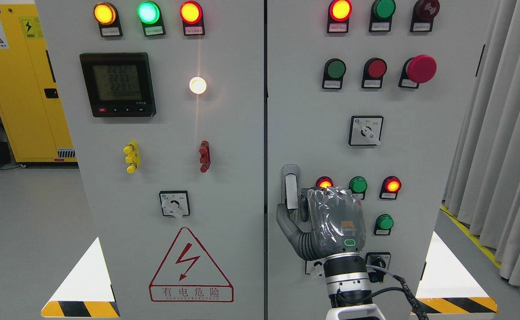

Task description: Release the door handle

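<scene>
Door handle [291, 189]: upright silver lever at the left edge of the right cabinet door [442, 146], just beside the centre seam, low on the panel.
Right hand [319, 222]: raised from the bottom edge right of the middle, back toward the camera, pressed up against the handle's right side.
Grip: thumb [285, 224] hooked under and left of the lever's lower end, touching or nearly so; other fingers hidden behind the wrapped palm, so firmness of hold impossible to tell.
Reason for the pose: thumb on one side and palm on the other bracket the lever, probably for turning or pulling; letting go calls for spreading the thumb outward, then drawing straight back.
Left hand: not in view.
Nearby on the door: red lamp [324, 182], green button [358, 185] and second red lamp [392, 185] just above the knuckles; another green button [384, 222] right of the palm; black rotary switch [378, 262] beside the wrist.
In the way: those buttons sit close enough for a sideways withdrawal to brush them; loose black cable [402, 286] trailing at the wrist, near the switch.
Left door [109, 204]: meter [117, 84], lamps, warning triangle [191, 266], well apart from the hand.
</scene>
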`<move>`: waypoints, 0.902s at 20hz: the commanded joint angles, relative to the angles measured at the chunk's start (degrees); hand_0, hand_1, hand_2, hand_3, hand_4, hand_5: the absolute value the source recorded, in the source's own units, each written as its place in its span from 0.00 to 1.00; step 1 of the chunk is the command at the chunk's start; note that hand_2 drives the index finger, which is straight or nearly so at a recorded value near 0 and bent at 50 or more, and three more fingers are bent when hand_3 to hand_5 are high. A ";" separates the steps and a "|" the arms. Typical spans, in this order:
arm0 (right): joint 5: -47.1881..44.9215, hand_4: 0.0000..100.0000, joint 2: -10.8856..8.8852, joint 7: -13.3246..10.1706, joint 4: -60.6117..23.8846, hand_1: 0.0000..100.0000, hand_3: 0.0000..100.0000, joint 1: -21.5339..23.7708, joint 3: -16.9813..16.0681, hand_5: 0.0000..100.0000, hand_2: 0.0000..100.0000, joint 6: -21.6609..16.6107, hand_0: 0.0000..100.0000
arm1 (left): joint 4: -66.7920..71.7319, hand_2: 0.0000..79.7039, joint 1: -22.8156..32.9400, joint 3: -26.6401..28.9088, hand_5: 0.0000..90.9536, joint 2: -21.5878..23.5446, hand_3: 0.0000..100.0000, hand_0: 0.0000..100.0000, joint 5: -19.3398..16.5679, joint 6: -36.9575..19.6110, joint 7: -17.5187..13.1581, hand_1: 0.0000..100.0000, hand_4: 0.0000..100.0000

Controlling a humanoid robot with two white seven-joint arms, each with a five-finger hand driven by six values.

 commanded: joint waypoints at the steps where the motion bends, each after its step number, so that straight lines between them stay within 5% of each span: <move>1: -0.06 0.99 0.06 -0.13 -0.12 0.44 1.00 0.13 -0.65 0.98 0.91 0.03 0.53 | 0.00 0.00 0.00 0.00 0.00 0.00 0.00 0.12 0.00 -0.04 0.02 0.56 0.00; 18: -0.06 0.99 0.06 -0.30 -0.47 0.45 1.00 0.22 -1.00 0.98 0.91 0.03 0.64 | 0.00 0.00 0.00 0.00 0.00 0.00 0.00 0.12 0.00 -0.04 0.02 0.56 0.00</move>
